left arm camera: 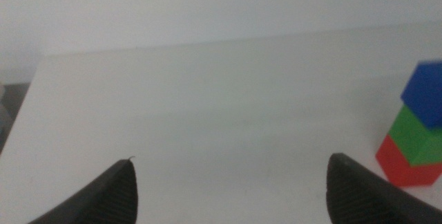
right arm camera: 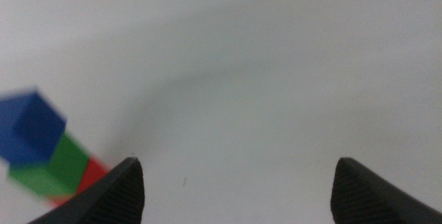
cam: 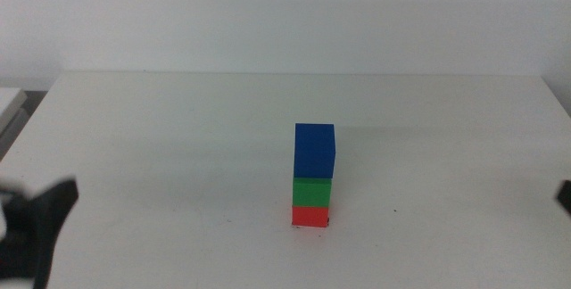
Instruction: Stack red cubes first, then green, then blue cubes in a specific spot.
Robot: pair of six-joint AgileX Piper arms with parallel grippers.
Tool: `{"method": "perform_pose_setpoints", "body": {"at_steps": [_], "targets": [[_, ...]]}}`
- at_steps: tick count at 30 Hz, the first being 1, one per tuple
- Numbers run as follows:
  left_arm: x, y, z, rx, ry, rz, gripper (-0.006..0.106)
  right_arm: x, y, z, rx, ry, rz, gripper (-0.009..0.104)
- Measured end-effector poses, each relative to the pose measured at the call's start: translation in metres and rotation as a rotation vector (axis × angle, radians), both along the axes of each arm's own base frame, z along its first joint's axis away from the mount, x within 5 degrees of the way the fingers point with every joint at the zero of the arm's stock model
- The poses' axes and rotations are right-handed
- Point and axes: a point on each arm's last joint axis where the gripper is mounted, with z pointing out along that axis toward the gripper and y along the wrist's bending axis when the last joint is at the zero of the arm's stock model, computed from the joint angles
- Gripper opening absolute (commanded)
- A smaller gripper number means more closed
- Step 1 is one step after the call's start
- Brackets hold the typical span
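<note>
- Left claw [left arm camera: 231, 186]: two dark jaws set wide apart, nothing between them, only bare surface showing in the gap.
- Surface [left arm camera: 207, 106]: plain white, its far edge meeting a pale wall behind.
- Red cube [left arm camera: 404, 163]: bottom of a three-cube stack, resting on the surface just beyond one jaw and off to its side.
- Green cube [left arm camera: 418, 137]: sits directly on the red cube, touching it.
- Blue cube [left arm camera: 427, 94]: top of the stack, sits on the green cube; partly cut off by the picture's edge, slightly blurred.
</note>
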Motion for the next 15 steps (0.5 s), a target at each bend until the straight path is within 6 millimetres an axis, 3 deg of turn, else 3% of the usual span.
{"method": "perform_pose_setpoints", "body": {"at_steps": [4, 8, 15], "targets": [[-0.025, 0.007, -0.030, -0.007, -0.052, 0.005, 0.093, -0.022, -0.016, -0.013, 0.041, -0.137, -0.121, 0.093], [-0.041, 0.011, -0.046, -0.014, -0.138, 0.006, 0.093, -0.040, -0.024, -0.033, 0.046, -0.220, -0.217, 0.093], [-0.047, 0.013, -0.072, -0.014, -0.170, 0.006, 0.093, -0.053, -0.027, -0.060, 0.050, -0.296, -0.264, 0.093]]}}
